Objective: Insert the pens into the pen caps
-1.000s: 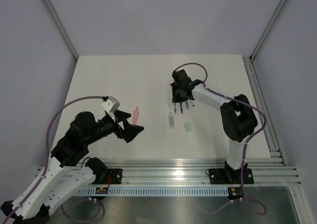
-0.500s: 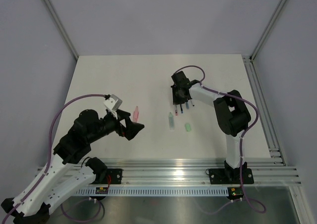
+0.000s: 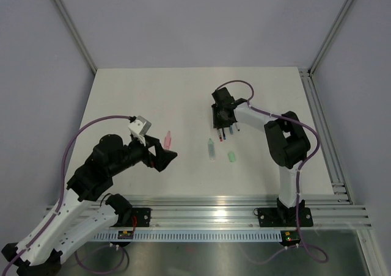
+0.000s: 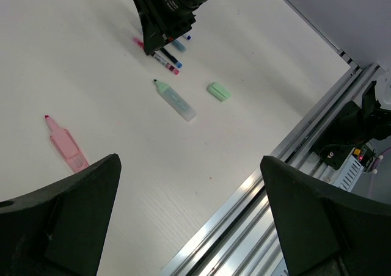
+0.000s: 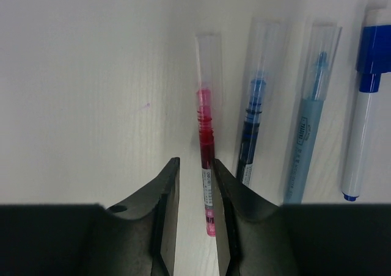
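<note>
Straddling the red pen (image 5: 204, 123) with right pincer (image 5: 195, 162) slightly parted, unclamped, risking shoving the neighbouring dark-blue pen (image 5: 252, 129) if closed skewed.

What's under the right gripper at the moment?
A slim red pen lies on the white table between the right gripper's jaws, a dark blue pen beside it. The gripper body hides whatever lies nearer the wrist; the jaws do not pinch the pen.
</note>
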